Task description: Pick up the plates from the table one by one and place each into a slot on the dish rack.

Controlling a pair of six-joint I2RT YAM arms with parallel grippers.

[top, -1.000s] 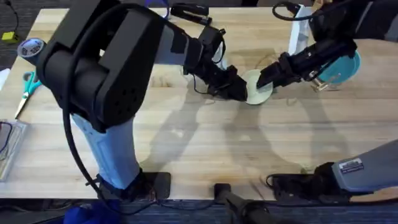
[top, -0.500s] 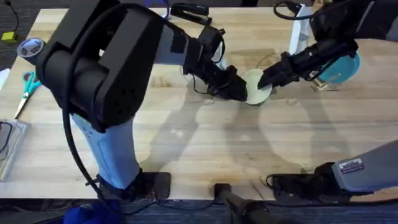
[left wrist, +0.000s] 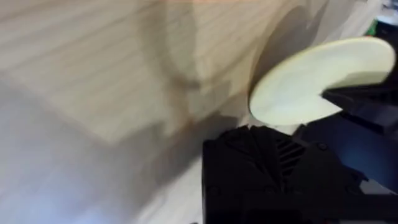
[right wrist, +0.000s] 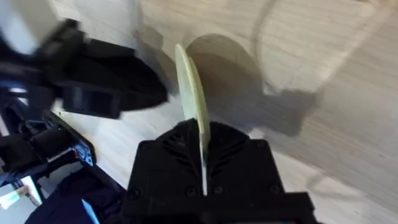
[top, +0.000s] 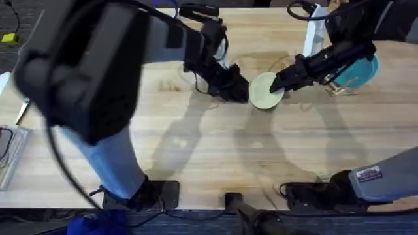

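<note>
The pale yellow-green plate [top: 262, 93] is held tilted just above the table [top: 215, 150] near its middle. My right gripper [top: 277, 83] is shut on its right rim; in the right wrist view the plate [right wrist: 193, 93] stands edge-on between the fingers [right wrist: 236, 155]. The left gripper [top: 240, 93] sits just left of the plate, shut and apart from it. In the left wrist view the plate [left wrist: 311, 84] hangs ahead of that gripper. The teal-blue plate [top: 359, 70] stands in the dish rack [top: 336, 89] at the far right, partly hidden behind the right arm.
The left arm rises large and dark across the left half of the overhead view. Scissors [top: 23, 108] and a clear tray [top: 6, 156] lie at the table's left edge. A white piece shows beside the right arm.
The left gripper has stayed shut and drawn back to the left from the yellow-green plate. The right gripper has closed on the plate, which now shows more of its face.
</note>
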